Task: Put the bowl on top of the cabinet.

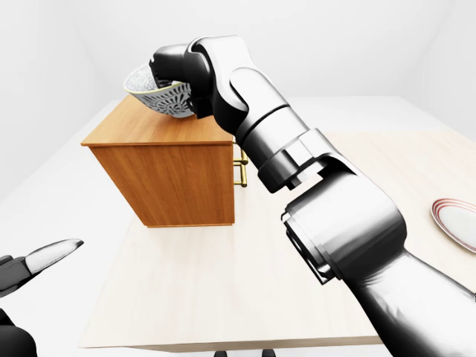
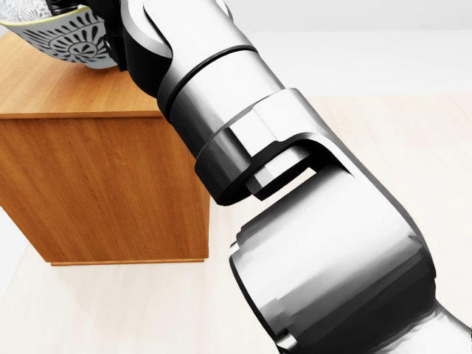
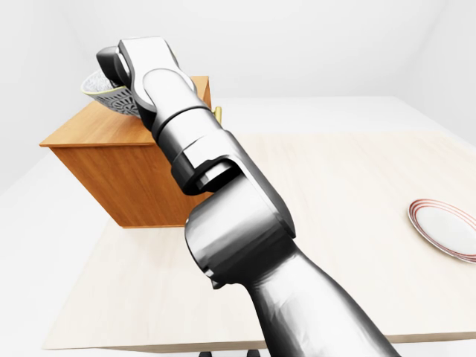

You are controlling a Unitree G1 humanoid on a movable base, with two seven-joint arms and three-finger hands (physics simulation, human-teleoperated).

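The bowl (image 1: 158, 95) is white with a dark lace pattern and a yellowish rim. It is tilted just above the far part of the wooden cabinet's top (image 1: 141, 128); whether it touches the wood is hidden. My right hand (image 1: 172, 68) is shut on the bowl's rim from the right, and the arm crosses all three views. The head view shows the bowl (image 2: 63, 37) at its top left corner. My left hand (image 1: 46, 258) is low at the bottom left of the left-eye view, apart from everything, with one finger stretched out.
The cabinet (image 1: 178, 182) stands on the left part of a light wooden table (image 1: 223, 286), with a brass handle (image 1: 242, 167) on its right face. A white plate with a red rim (image 3: 446, 227) lies near the table's right edge.
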